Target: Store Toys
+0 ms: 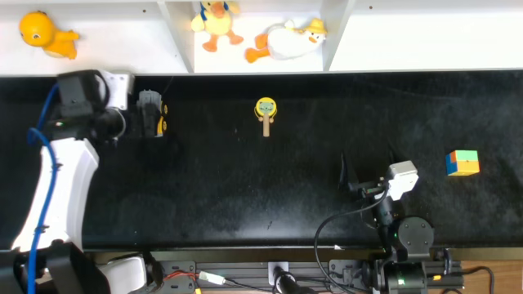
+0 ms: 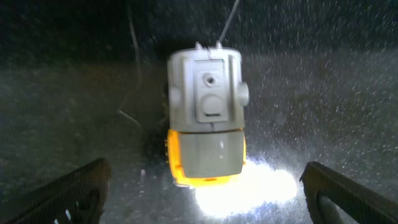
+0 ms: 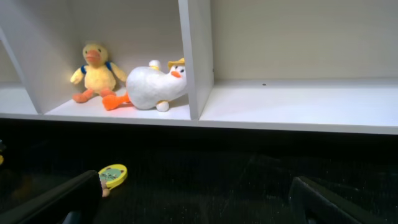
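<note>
A grey and yellow toy truck (image 1: 153, 114) stands on the black mat at the back left. In the left wrist view the truck (image 2: 207, 118) sits between and just beyond my open left gripper (image 2: 205, 171), whose fingers (image 2: 74, 193) do not touch it. From above, the left gripper (image 1: 131, 122) is right beside the truck. A yellow round toy on a stick (image 1: 265, 114) lies mid-table, and a coloured cube (image 1: 462, 162) lies at the right. My right gripper (image 1: 365, 167) hovers open and holds nothing near the front right.
A white shelf (image 1: 184, 49) runs along the back. An orange duck (image 1: 45, 34) occupies its left bay; a yellow plush duck (image 3: 93, 71) and a white plush goose (image 3: 152, 87) share the middle bay. The right bay (image 3: 298, 93) holds nothing.
</note>
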You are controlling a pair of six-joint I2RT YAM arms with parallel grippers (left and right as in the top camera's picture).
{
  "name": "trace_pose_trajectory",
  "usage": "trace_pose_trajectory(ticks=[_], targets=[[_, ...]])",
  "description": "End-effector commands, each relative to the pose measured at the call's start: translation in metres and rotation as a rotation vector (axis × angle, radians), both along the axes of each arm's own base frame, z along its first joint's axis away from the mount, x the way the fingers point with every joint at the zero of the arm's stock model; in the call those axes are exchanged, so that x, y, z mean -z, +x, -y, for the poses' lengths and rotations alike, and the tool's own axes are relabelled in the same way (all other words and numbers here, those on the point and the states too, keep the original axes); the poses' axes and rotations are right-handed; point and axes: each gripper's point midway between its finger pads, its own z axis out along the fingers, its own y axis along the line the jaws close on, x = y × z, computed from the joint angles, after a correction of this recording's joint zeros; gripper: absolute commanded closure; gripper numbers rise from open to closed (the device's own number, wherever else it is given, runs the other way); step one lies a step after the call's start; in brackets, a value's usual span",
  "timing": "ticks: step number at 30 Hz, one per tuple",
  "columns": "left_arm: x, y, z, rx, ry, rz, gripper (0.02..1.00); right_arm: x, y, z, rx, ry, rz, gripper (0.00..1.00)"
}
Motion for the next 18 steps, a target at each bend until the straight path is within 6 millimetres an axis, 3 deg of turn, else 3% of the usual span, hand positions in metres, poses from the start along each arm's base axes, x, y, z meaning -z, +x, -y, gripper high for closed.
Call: trace_pose_trajectory(ticks=[1,6,13,18], targets=[[0.018,-0.012,-0.004,-0.049,0.048,-0.048,0.020,0.003,0.000,0.000,0.004,0.004,0.000,0.005],[0.032,-0.016,-0.002,-0.064,0.040,-0.057,0.023,0.003,0.000,0.000,0.004,0.004,0.000,0.005],[0.047,-0.005,0.014,-0.016,0.029,-0.026,0.023,0.003,0.000,0.000,0.004,0.004,0.000,0.007],[0.058,0.003,0.014,-0.018,0.034,-0.019,0.020,0.003,0.000,0.000,0.004,0.004,0.000,0.007]])
